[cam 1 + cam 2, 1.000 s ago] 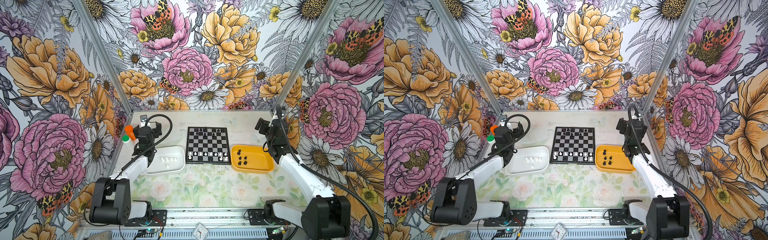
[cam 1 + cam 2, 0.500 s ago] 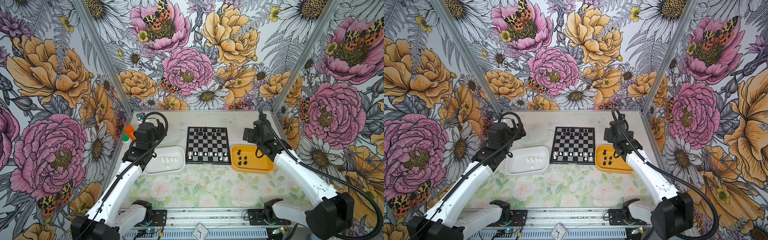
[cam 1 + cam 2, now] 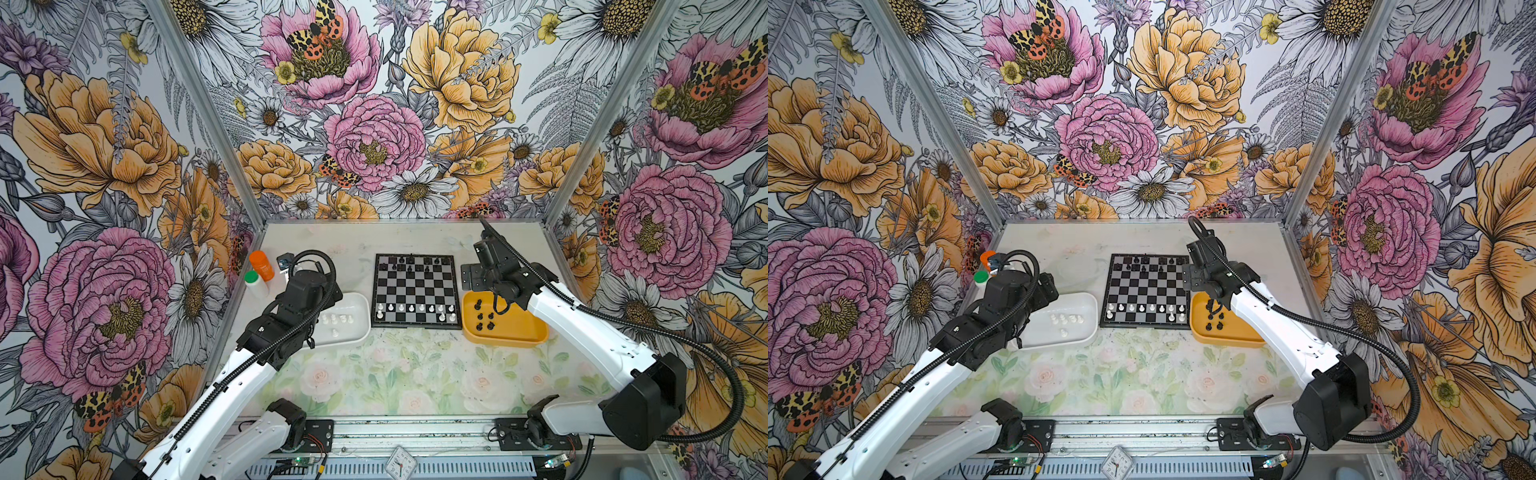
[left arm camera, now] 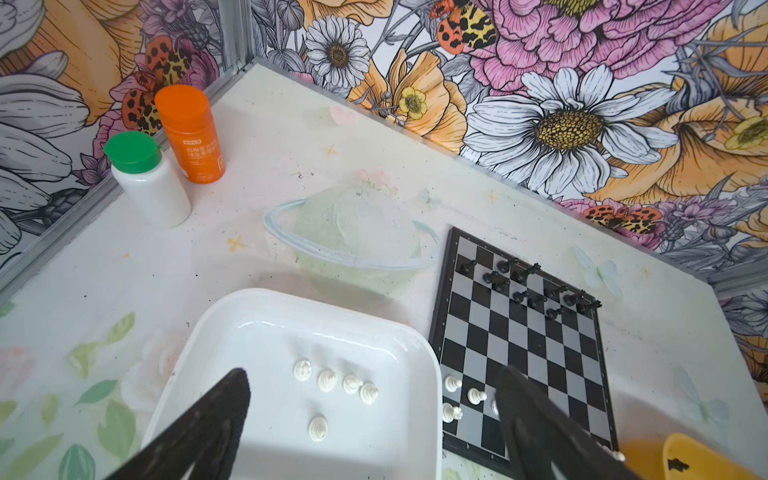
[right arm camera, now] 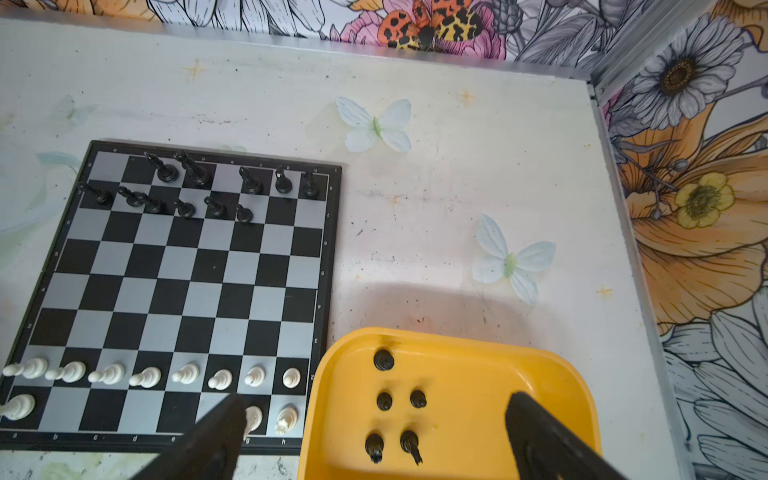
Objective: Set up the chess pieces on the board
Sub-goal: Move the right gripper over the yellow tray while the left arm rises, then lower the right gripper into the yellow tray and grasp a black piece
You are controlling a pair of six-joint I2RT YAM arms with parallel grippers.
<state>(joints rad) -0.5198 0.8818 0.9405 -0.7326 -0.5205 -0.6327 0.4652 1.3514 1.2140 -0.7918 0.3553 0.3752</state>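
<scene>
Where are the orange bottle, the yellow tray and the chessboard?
orange bottle (image 4: 192, 139): left wrist view, on the bottle's orange side.
yellow tray (image 5: 469, 386): right wrist view, on a bare part of its floor.
chessboard (image 3: 415, 291): in a top view, on the empty middle squares.

Odds and ends
Orange bottle (image 4: 190, 133) and green-capped white bottle (image 4: 149, 183) stand side by side; a ringed planet is printed on the table near the white tray (image 4: 257, 332); a yellow tray (image 5: 478, 374) sits apart.
</scene>
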